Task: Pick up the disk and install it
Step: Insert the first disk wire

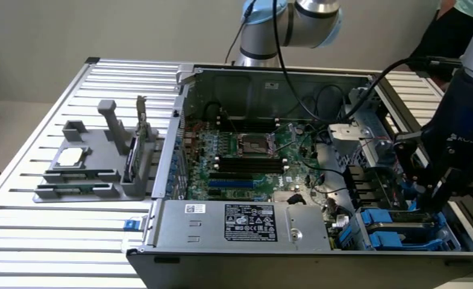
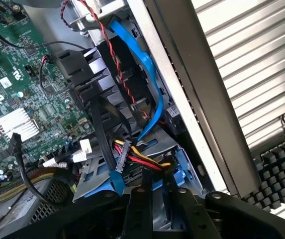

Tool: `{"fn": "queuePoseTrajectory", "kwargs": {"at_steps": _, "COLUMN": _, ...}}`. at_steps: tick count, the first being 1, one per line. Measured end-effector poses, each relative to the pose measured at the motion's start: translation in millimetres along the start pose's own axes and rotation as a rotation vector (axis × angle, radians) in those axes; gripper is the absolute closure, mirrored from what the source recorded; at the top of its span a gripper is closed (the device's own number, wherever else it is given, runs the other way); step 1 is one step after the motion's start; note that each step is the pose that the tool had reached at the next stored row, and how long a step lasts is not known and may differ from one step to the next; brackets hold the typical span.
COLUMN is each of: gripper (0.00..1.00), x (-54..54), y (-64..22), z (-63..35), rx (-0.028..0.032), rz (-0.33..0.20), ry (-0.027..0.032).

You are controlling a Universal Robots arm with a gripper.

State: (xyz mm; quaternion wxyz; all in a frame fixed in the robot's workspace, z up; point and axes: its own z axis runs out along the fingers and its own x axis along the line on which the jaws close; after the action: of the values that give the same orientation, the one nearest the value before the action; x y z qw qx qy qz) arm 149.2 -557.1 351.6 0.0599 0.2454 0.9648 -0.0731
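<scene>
Tool: black two-fingered gripper [image 1: 431, 205] [image 2: 154, 193] on the arm, lowered into the drive bay at the case corner on the exterior view's right.
Opening: partly spread, with a narrow gap between the black fingers [image 2: 136, 211] and nothing seen pinched.
Contact: tips at the near blue rim of the caddy; touching or just short of it, cannot tell.
Task item: disk [image 1: 390, 233] [image 2: 96, 178], a flat silver-grey metal hard drive framed by a blue plastic caddy, lying in the bay right under the gripper.
In the way: yellow, red and black power wires [image 2: 143, 162] plugged in at the disk's edge just ahead of the fingers; flat blue data cable [image 2: 149, 74] looping down beside them; twisted red-and-black wire [image 2: 116, 57] across the black plastic fan housing [image 2: 95, 74].
Around: open grey metal computer case [image 1: 180, 114] on a slatted aluminium table [image 1: 43, 241]; green motherboard [image 1: 244, 156] [image 2: 23, 74]; large silver box with a black-and-white label [image 1: 248, 223] along the near case wall.
Apart: grey plastic fixture [image 1: 87, 180] on the exterior view's left, carrying a small square silver chip [image 1: 70, 156].
</scene>
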Motion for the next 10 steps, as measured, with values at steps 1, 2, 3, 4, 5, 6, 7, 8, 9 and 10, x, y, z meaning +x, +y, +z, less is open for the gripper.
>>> {"fn": "queuePoseTrajectory", "kwargs": {"at_steps": 1, "gripper": 0.76, "x": -0.5, "y": -0.9, "z": 0.2, "rx": 0.0012, "rz": 0.004, "ry": 0.0014}}
{"fn": "queuePoseTrajectory", "kwargs": {"at_steps": 2, "gripper": 0.76, "x": -0.8, "y": -1.6, "z": 0.3, "rx": 0.0020, "rz": 0.009, "ry": 0.0025}}
{"fn": "queuePoseTrajectory", "kwargs": {"at_steps": 3, "gripper": 0.76, "x": -0.9, "y": -1.8, "z": 0.3, "rx": 0.0023, "rz": 0.010, "ry": 0.0026}}
{"fn": "queuePoseTrajectory", "kwargs": {"at_steps": 4, "gripper": 0.76, "x": -0.9, "y": -1.8, "z": 0.3, "rx": 0.0024, "rz": 0.010, "ry": 0.0026}}
{"fn": "queuePoseTrajectory", "kwargs": {"at_steps": 5, "gripper": 0.76, "x": -0.9, "y": -1.8, "z": 0.3, "rx": 0.0026, "rz": 0.010, "ry": 0.0025}}
{"fn": "queuePoseTrajectory", "kwargs": {"at_steps": 6, "gripper": 0.76, "x": -0.9, "y": -1.8, "z": 0.3, "rx": 0.0026, "rz": 0.010, "ry": 0.0025}}
{"fn": "queuePoseTrajectory", "kwargs": {"at_steps": 7, "gripper": 0.76, "x": -0.9, "y": -1.8, "z": 0.3, "rx": 0.0026, "rz": 0.010, "ry": 0.0025}}
{"fn": "queuePoseTrajectory", "kwargs": {"at_steps": 8, "gripper": 0.76, "x": -0.9, "y": -1.8, "z": 0.3, "rx": 0.0023, "rz": 0.011, "ry": 0.0028}}
{"fn": "queuePoseTrajectory", "kwargs": {"at_steps": 9, "gripper": 0.76, "x": -0.9, "y": -1.8, "z": 0.3, "rx": 0.0027, "rz": 0.017, "ry": 0.0039}}
{"fn": "queuePoseTrajectory", "kwargs": {"at_steps": 10, "gripper": 0.76, "x": -1.0, "y": -1.8, "z": 0.3, "rx": 0.0034, "rz": 0.029, "ry": 0.0057}}
